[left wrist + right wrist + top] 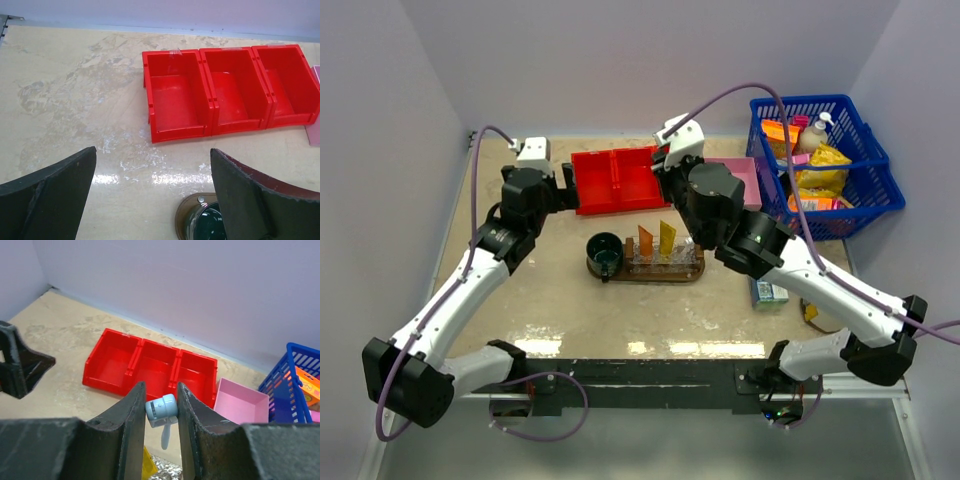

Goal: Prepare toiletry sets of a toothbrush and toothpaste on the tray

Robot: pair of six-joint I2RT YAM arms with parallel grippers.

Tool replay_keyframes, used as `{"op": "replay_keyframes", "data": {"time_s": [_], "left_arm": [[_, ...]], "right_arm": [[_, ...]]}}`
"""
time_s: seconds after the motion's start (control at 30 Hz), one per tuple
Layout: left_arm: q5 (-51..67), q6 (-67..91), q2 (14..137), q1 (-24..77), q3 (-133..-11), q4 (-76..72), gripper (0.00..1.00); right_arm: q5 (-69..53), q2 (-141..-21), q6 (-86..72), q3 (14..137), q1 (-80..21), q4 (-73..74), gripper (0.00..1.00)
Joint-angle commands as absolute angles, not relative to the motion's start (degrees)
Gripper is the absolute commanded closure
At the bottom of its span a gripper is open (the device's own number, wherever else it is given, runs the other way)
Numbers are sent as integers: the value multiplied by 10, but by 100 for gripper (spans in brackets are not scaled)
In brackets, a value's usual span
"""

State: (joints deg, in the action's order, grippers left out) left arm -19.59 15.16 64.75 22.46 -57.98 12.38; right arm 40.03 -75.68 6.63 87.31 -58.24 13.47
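We are pinching what is probably the toothbrush point(162, 408), pale blue head up, in the part-closed right gripper point(160, 395) so its handle points down at the tray point(694, 271) beside the upright toothpaste tubes point(646, 241); the left gripper point(152, 160) is hovering wide open and empty.

We read this as a robotics lab test cell. A left arm point(450, 300) and a right arm point(830, 280), both white and black, are bolted to a black rail point(650, 390) at the near edge of a beige table point(570, 320). Bare pale walls point(640, 60) box it in on three sides, and purple cables point(740, 90) loop free. A red three-compartment bin point(617, 180), a blue basket point(875, 170) of goods and a wooden tray point(660, 279) sit staged as props.
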Motion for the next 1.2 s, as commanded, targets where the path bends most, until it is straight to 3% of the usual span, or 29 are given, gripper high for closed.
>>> {"op": "replay_keyframes", "data": {"time_s": [0.0,1.17], "left_arm": [[-206,137,624,219,-570,84,0],[-178,134,633,219,-567,88,0]], "right_arm": [[429,-755,72,868,-552,127,100],[390,-789,-44,766,-528,173,100]]}}
